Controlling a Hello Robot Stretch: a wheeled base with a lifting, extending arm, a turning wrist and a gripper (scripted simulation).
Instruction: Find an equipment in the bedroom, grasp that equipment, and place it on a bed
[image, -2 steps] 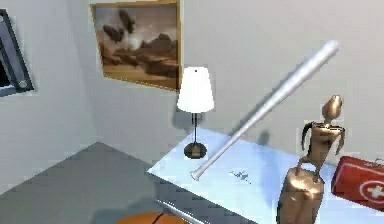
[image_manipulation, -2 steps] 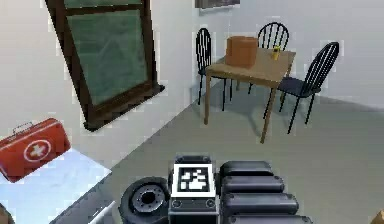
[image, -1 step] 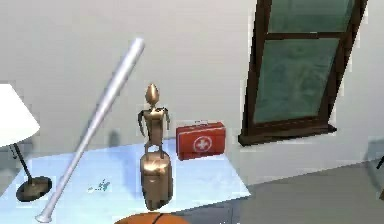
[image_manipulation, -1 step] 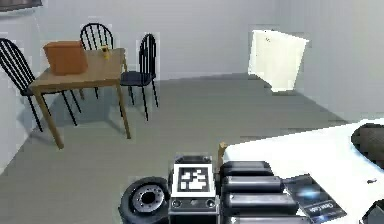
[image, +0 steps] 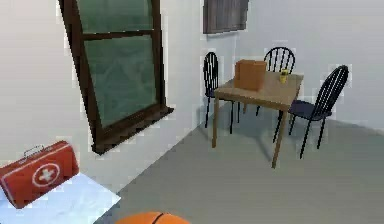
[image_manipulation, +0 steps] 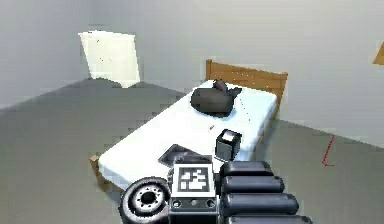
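Observation:
An orange rounded thing (image: 150, 217), like the top of a ball, pokes up at the forward view's bottom edge. A bed (image_manipulation: 165, 135) with a pale sheet and a wooden headboard (image_manipulation: 250, 76) stands in the middle of the arm side view. On it lie a dark lump (image_manipulation: 214, 97) near the head, a small dark box (image_manipulation: 228, 143) and a flat dark thing (image_manipulation: 172, 156). The arm's dark ribbed bar (image_manipulation: 255, 192) and a white marked square (image_manipulation: 192, 180) sit at the bottom edge. The gripper's dark body (image_manipulation: 148, 199) is left of them, its far end unclear. I cannot tell whether it holds anything.
A red case with a white cross (image: 38, 172) lies on a white surface (image: 70, 205) at the forward view's lower left. A tall window (image: 120, 65) is on the left wall. A wooden table (image: 258, 95) with a brown box (image: 250, 74) and black chairs (image: 325, 105) stands ahead. A pale dresser (image_manipulation: 110, 57) stands beyond the bed.

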